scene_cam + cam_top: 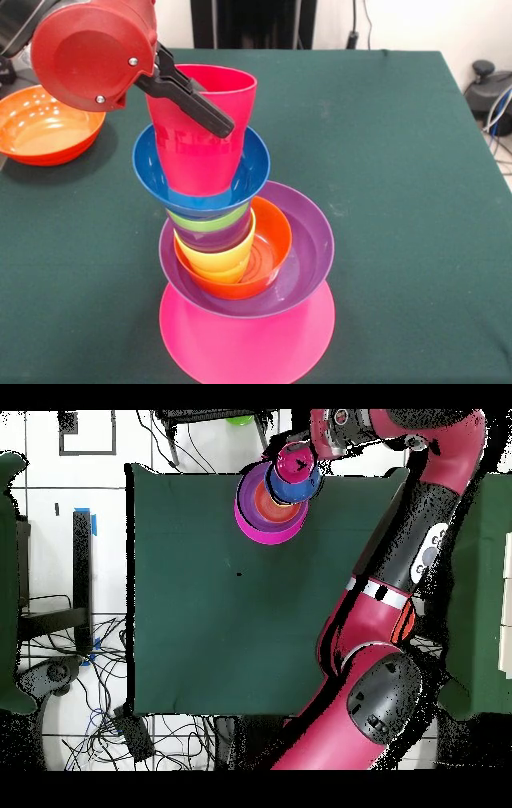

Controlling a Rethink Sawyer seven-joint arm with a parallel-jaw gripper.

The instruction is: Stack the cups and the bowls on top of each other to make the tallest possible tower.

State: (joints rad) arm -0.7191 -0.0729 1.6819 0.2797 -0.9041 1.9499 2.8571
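The gripper [210, 114] is clamped on the near wall of the red cup [200, 132] — light, glossy, slippery plastic, best pinched at the rim — which sits in the blue bowl [152, 172] atop the leaning tower [240, 264] on the pink bowl [248, 344].
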